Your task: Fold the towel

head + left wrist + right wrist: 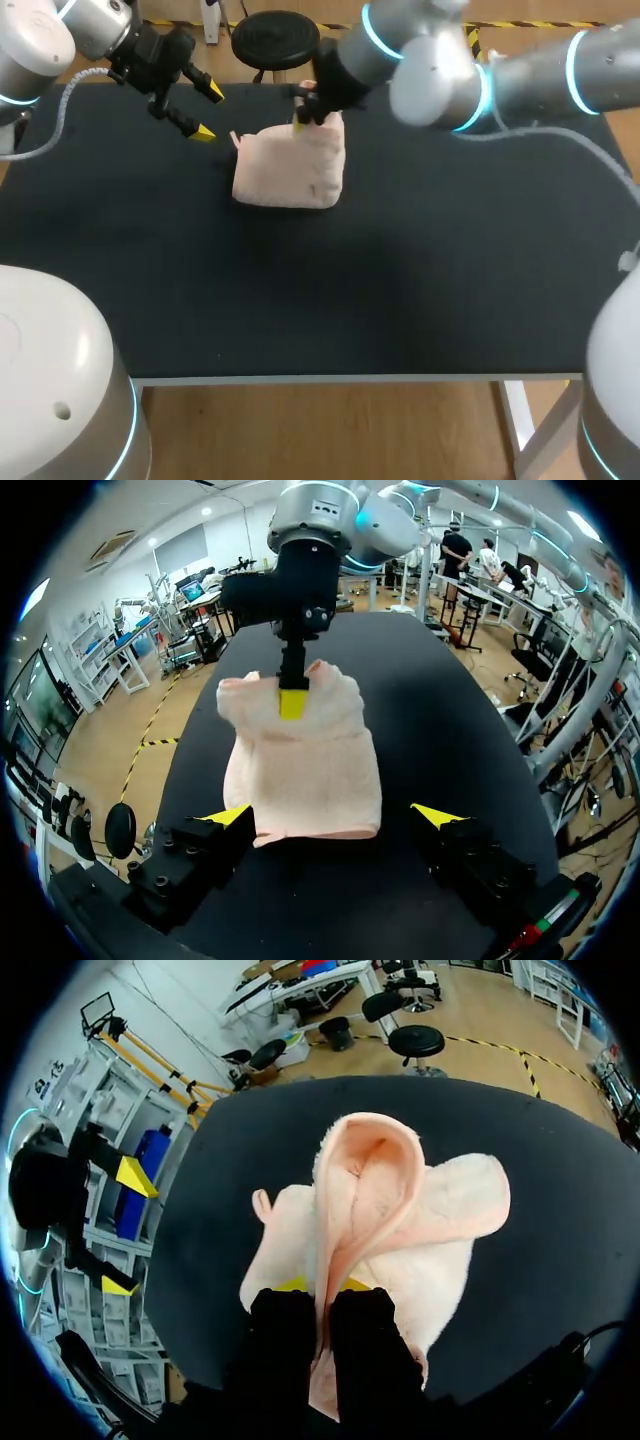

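Now our right claw (302,118) pinches the towel (290,170) edge; left claw (209,113) gapes. We should lay it over squarely.

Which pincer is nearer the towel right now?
Right. The right pincer is shut on a raised fold of the towel; the left pincer is open, off its edge, not touching.

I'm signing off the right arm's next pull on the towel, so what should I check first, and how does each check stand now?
1. Right gripper shut on the towel: ok, a raised fold sits between its fingers.
2. Left gripper open and off the towel: ok.
3. Towel fully on the table: ok.
4. Towel lying flat: not ok, bunched up where it is held.
5. Number of layers pinched: cannot tell.
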You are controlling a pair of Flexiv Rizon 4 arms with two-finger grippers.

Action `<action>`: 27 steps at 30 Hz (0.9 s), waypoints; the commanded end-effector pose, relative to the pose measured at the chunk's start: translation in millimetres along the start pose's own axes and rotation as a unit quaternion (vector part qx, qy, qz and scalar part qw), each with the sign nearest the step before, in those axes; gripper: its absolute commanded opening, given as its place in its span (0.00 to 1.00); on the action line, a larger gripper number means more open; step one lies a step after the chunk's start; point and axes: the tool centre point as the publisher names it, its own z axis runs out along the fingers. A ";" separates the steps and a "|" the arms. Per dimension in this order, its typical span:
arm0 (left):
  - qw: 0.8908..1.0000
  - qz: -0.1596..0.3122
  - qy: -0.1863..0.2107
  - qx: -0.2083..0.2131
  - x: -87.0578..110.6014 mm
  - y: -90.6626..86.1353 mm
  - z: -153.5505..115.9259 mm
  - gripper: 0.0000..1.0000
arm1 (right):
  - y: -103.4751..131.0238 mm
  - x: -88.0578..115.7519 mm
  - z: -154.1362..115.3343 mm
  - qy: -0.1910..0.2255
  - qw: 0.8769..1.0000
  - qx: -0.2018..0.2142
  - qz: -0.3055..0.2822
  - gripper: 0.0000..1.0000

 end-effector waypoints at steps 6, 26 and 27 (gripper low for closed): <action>1.000 0.001 -0.001 0.001 0.0 0.7 0.4 1.00 | 2.5 49.3 36.7 -0.066 0.997 0.024 -0.013 0.00; 1.000 0.001 -0.001 0.001 0.0 0.7 0.4 1.00 | -2.5 66.5 19.6 -0.049 0.999 0.002 -0.010 1.00; 1.000 0.001 -0.001 0.001 0.0 0.7 0.4 1.00 | -2.2 65.1 17.1 -0.054 0.998 0.001 -0.016 1.00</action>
